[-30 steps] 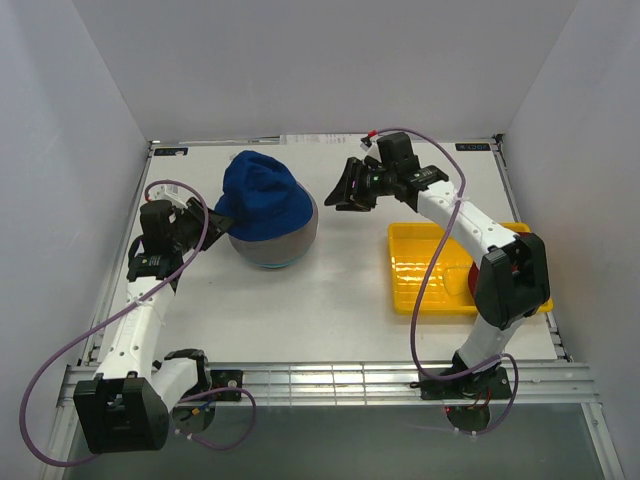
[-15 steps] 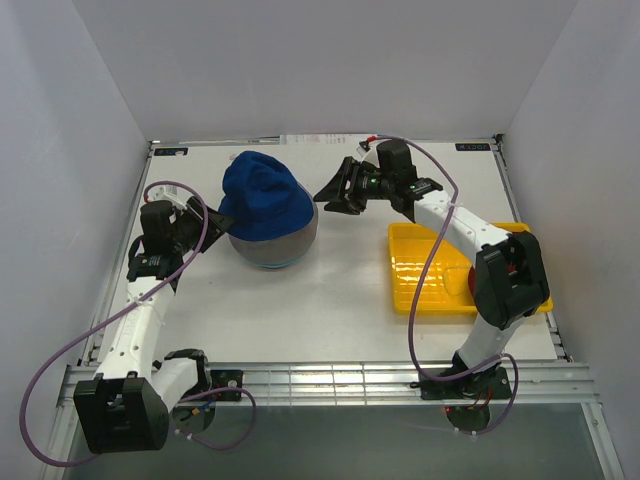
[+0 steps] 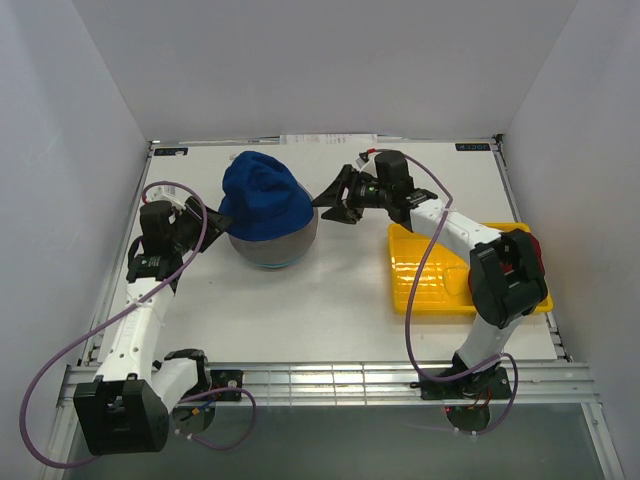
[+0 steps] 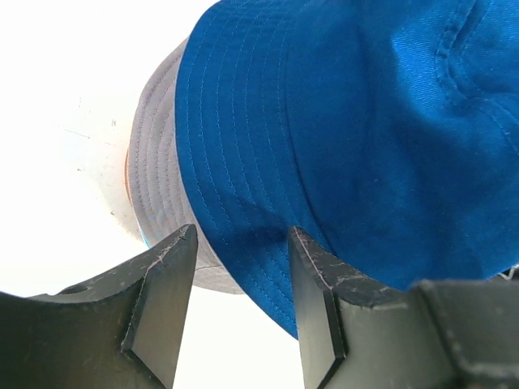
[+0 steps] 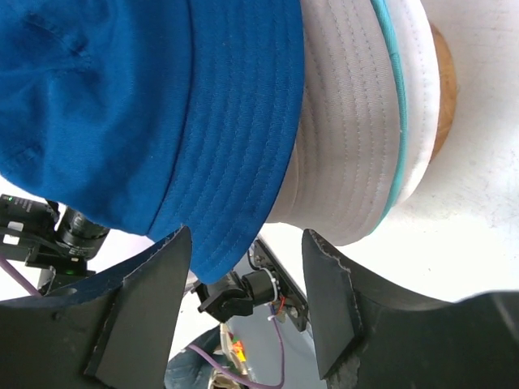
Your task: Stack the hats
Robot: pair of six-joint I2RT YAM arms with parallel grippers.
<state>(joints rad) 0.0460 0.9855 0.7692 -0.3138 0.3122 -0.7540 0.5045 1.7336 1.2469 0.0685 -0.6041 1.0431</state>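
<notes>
A royal blue hat (image 3: 262, 193) sits on top of a grey hat (image 3: 292, 243), with a teal edge (image 3: 268, 266) showing below, all over a round wooden stand (image 5: 442, 89). My left gripper (image 3: 207, 222) is open at the stack's left side. In the left wrist view the blue hat's (image 4: 365, 121) brim reaches just between the open gripper's (image 4: 239, 279) fingers. My right gripper (image 3: 330, 200) is open at the stack's right side. There the blue brim (image 5: 235, 162) hangs in front of the open gripper (image 5: 243, 279), with the grey hat (image 5: 349, 146) beside it.
A yellow tray (image 3: 420, 270) lies at the right, under my right forearm. A dark red patch (image 3: 530, 246) shows at its far side, mostly hidden by the arm's elbow. White walls close in the table on three sides.
My right gripper has moved left up to the hat stack and opened wider. My left gripper has opened a little and stayed by the stack's left side.
</notes>
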